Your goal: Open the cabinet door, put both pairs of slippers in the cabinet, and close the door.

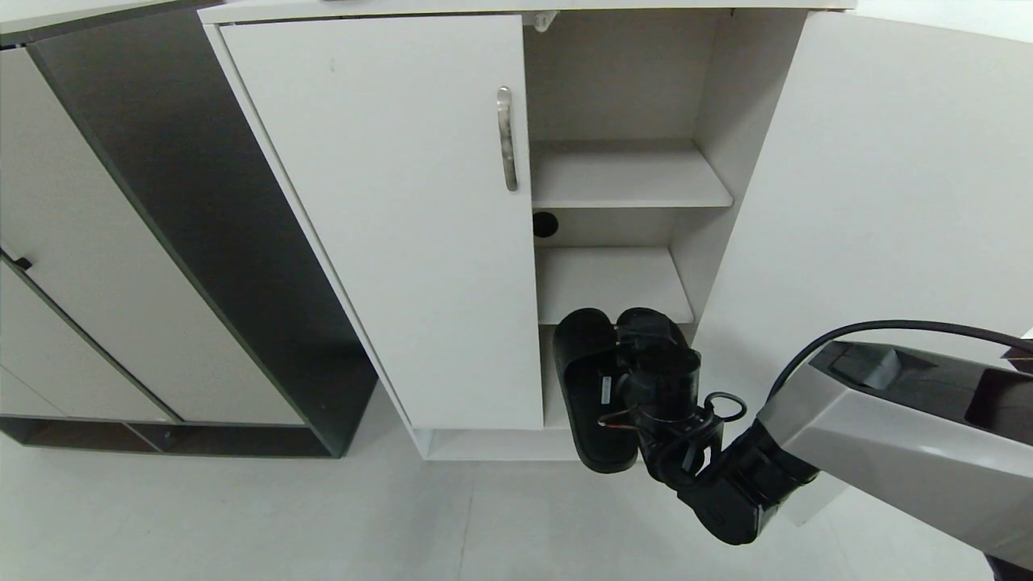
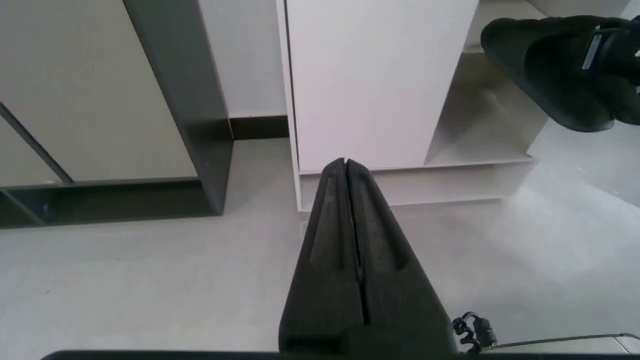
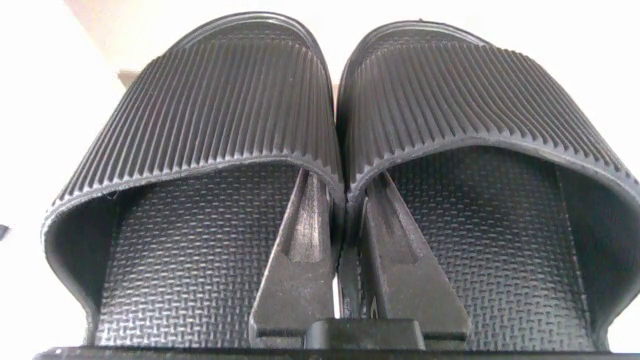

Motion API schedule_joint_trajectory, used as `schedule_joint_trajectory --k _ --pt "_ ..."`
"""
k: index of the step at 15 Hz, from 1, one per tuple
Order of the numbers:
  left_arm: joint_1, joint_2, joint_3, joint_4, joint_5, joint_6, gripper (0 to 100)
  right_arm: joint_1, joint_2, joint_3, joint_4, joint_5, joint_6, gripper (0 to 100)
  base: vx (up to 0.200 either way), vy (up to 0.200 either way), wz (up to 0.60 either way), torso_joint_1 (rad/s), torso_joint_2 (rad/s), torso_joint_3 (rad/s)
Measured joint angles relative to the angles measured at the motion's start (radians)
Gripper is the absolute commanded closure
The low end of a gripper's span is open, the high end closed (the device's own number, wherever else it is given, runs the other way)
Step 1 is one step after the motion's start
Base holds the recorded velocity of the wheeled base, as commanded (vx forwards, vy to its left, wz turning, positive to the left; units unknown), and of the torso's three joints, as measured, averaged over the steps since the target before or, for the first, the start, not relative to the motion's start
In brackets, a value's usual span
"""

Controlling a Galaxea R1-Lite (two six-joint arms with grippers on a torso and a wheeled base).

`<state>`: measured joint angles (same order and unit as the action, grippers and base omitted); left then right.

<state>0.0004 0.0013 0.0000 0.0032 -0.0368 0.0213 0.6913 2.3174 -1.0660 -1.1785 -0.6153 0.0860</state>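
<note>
There, the black slippers were pinched together by the nearly closed right gripper, seen in the head view before the open cabinet; the left gripper was closed, empty.

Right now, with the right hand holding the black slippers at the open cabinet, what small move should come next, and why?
Probably ease the right hand forward, carrying the black slippers into the middle compartment. The right door stands open, and the pair, pinched in the hand, hangs just outside that compartment, above the floor.
</note>
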Motion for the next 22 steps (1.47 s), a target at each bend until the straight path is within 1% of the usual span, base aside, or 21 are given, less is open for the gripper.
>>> schedule_joint_trajectory --k 5,11,16,19,22 --pt "0.000 0.000 0.000 0.000 0.000 0.000 100 -0.007 0.002 -0.009 0.004 0.000 -0.004 100 0.200 0.000 0.00 0.003 0.00 -0.001" --pt "0.000 0.000 0.000 0.000 0.001 -0.003 100 -0.022 0.031 -0.079 0.017 0.001 -0.002 100 0.000 0.000 0.00 0.000 0.00 0.000" --pt "0.000 0.000 0.000 0.000 0.003 -0.005 100 -0.064 0.077 -0.188 0.071 0.000 -0.001 100 0.000 0.000 0.00 0.000 0.00 0.000" --pt "0.000 0.000 0.000 -0.001 0.003 -0.004 100 -0.076 0.090 -0.238 0.112 0.001 -0.001 100 0.000 0.000 0.00 0.000 0.00 0.000" --pt "0.000 0.000 0.000 -0.001 0.003 -0.004 100 -0.079 0.102 -0.249 0.113 0.001 0.000 100 0.200 0.000 0.00 -0.007 0.00 0.001"
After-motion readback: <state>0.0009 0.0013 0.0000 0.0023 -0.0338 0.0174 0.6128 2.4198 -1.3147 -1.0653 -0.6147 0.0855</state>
